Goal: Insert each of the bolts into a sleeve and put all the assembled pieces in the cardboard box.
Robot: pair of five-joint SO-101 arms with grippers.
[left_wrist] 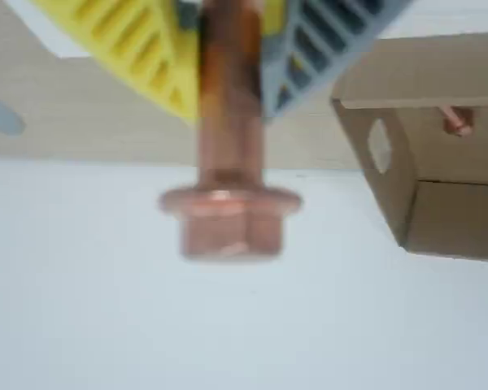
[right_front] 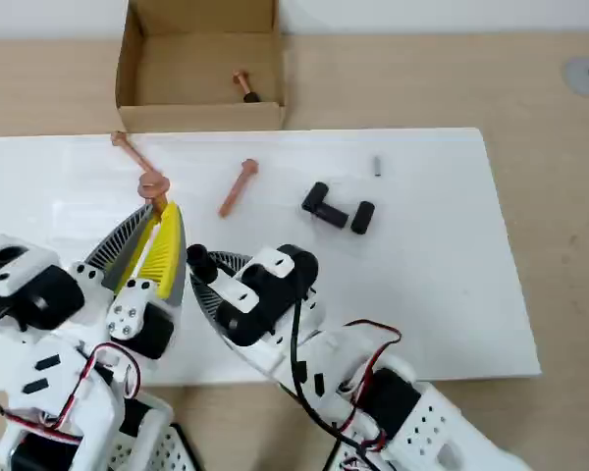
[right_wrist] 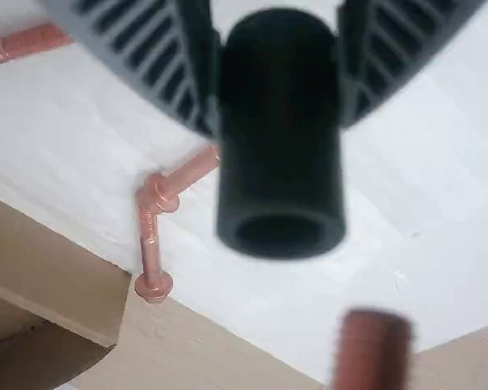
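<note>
Left fingers (left_wrist: 138, 41) — pinching copper flanged bolt (left_wrist: 230, 219) by its shank, near open brown cardboard box (right_front: 198, 118). Right fingers (right_wrist: 138, 57) — pinching black cylindrical sleeve (right_wrist: 281, 162), farther from box. Sleeved bolt (right_front: 245, 86) inside box.

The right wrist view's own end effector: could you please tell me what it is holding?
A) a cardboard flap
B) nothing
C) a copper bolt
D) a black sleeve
D: the right end effector is shut on a black sleeve, whose hollow end shows between the fingers.
</note>
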